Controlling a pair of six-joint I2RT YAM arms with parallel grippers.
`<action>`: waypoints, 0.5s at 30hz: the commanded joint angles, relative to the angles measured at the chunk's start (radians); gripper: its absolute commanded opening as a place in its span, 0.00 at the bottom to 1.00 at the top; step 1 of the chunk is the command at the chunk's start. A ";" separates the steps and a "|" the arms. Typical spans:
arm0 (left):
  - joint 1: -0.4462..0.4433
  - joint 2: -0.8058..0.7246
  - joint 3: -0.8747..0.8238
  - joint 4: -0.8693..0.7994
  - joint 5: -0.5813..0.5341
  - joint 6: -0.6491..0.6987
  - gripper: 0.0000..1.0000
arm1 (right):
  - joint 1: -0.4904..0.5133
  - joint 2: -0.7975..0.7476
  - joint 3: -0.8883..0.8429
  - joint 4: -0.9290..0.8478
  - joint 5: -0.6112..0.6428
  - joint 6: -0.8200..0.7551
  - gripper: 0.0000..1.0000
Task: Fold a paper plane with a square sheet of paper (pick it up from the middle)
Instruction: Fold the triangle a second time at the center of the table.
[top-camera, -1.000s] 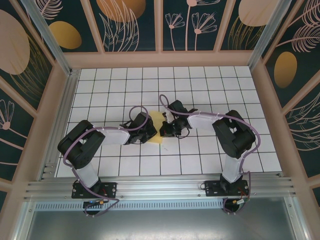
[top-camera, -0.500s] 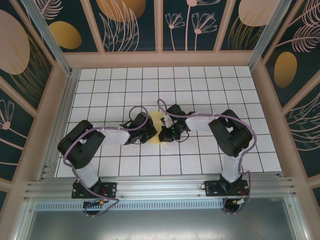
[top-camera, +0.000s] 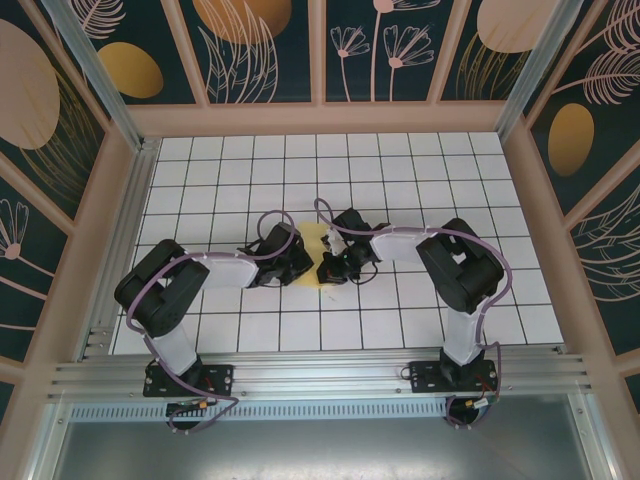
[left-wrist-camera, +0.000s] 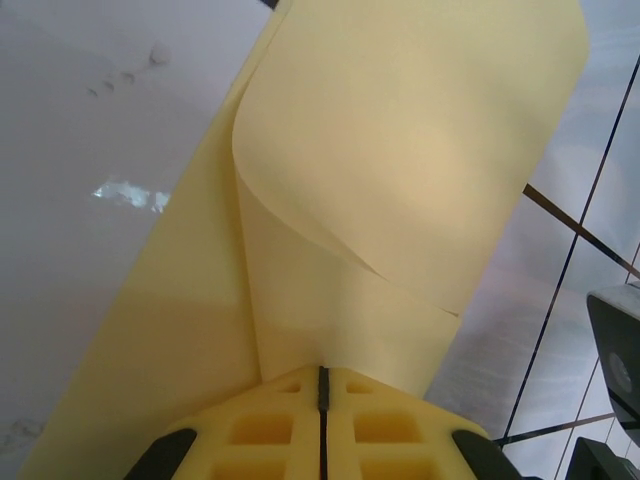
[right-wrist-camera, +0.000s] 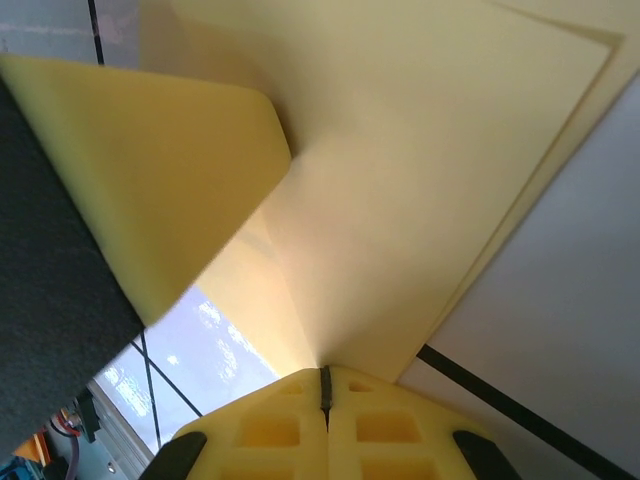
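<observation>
Left side. In the top view the left pincer (top-camera: 298, 262) sits low over the white tiled surface (top-camera: 400, 170), a little left of the frame's middle. It is clenched. In the left wrist view its yellow pads (left-wrist-camera: 262, 432) meet along a thin seam, and the square sheet of paper (left-wrist-camera: 420, 130) runs up out of that seam. Judged from this, it is grasping the sheet. The paper rises toward the upper right of that frame and one layer curls back over another in a soft roll. No sharp crease is visible.

Centre. The sheet (top-camera: 312, 243) shows as a narrow pale-yellow patch between the two pincers, partly covered by both.

Right side. The right pincer (top-camera: 326, 268) sits just beside the left one and is also clenched. In the right wrist view (right-wrist-camera: 325, 385) its pads are together, with the sheet (right-wrist-camera: 420, 180) fanning out from the seam and a loose part bowing over at the left of the frame.

Change noted. A second ago the right pincer stood slightly higher in the frame and a similar patch of yellow lay open between the arms. The right pincer has since moved slightly down the frame, and the gap and the visible patch have barely changed. Little has shifted over the last half second.

Assessment. The two halves are being brought together along a middle line. This looks like an early fold, gathered but not yet pressed flat. No dart shape is present.
</observation>
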 joint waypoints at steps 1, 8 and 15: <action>0.056 0.028 0.012 -0.068 -0.044 0.065 0.07 | 0.002 0.079 -0.055 -0.122 0.180 -0.030 0.03; 0.132 0.058 0.033 -0.039 -0.001 0.144 0.08 | 0.001 0.078 -0.059 -0.125 0.189 -0.033 0.02; 0.201 0.112 0.079 -0.078 -0.002 0.202 0.07 | -0.002 0.071 -0.063 -0.128 0.198 -0.036 0.02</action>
